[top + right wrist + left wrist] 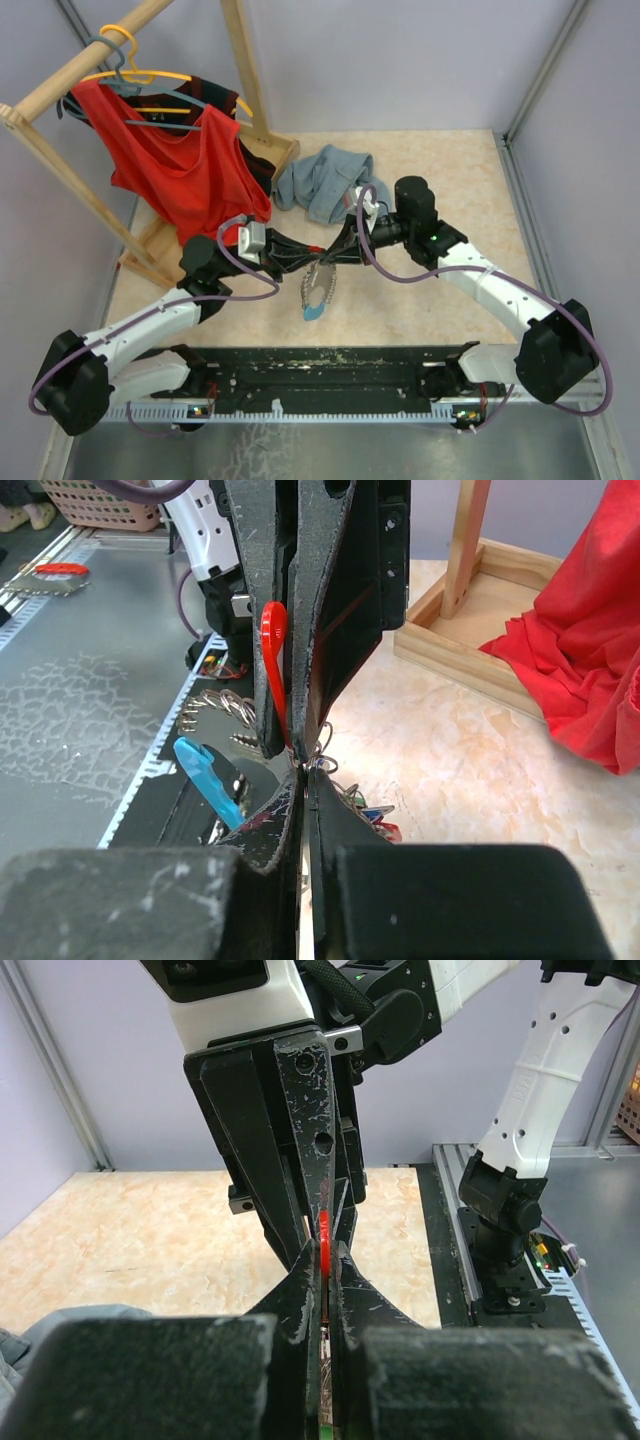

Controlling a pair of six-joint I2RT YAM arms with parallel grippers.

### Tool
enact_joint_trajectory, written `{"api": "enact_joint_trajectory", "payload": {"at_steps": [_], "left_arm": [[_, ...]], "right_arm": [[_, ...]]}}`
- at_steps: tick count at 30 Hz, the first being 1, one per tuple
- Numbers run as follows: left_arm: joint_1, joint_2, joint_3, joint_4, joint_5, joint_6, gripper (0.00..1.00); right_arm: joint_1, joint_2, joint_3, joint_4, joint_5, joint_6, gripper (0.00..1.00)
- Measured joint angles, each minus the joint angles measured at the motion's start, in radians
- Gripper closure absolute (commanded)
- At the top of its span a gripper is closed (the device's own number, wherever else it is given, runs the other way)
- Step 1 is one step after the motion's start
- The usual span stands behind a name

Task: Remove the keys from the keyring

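My left gripper (324, 1260) is shut on a red key (324, 1232), with its red plastic head (272, 655) sticking out between the fingers. My right gripper (303, 772) faces it tip to tip and is shut, its tips at the small metal rings (322, 748); whether it pinches one is hidden. Below both grippers hangs the keyring (318, 290), with its silvery chain (222, 706) and light blue part (205, 775). More keys (372, 816) with blue, red and green heads dangle beside my right fingers. In the top view the left gripper (316, 257) and right gripper (342, 248) meet above the table's middle.
A grey-blue cloth (325, 180) lies behind the grippers. At the back left, a wooden rack (250, 90) holds a red garment (180, 165) on hangers. A black rail (330, 365) runs along the near edge. Walls close in both sides.
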Motion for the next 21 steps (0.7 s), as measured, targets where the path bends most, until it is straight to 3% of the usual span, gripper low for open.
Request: {"api": "enact_joint_trajectory", "payload": {"at_steps": [13, 21], "left_arm": [[0.000, -0.068, -0.084, 0.039, -0.051, 0.000, 1.00], [0.002, -0.138, -0.151, 0.035, -0.123, 0.004, 1.00]], "right_arm": [[-0.019, 0.000, -0.004, 0.054, -0.065, 0.069, 1.00], [-0.047, 0.000, -0.114, 0.425, -0.105, 0.353, 1.00]]}}
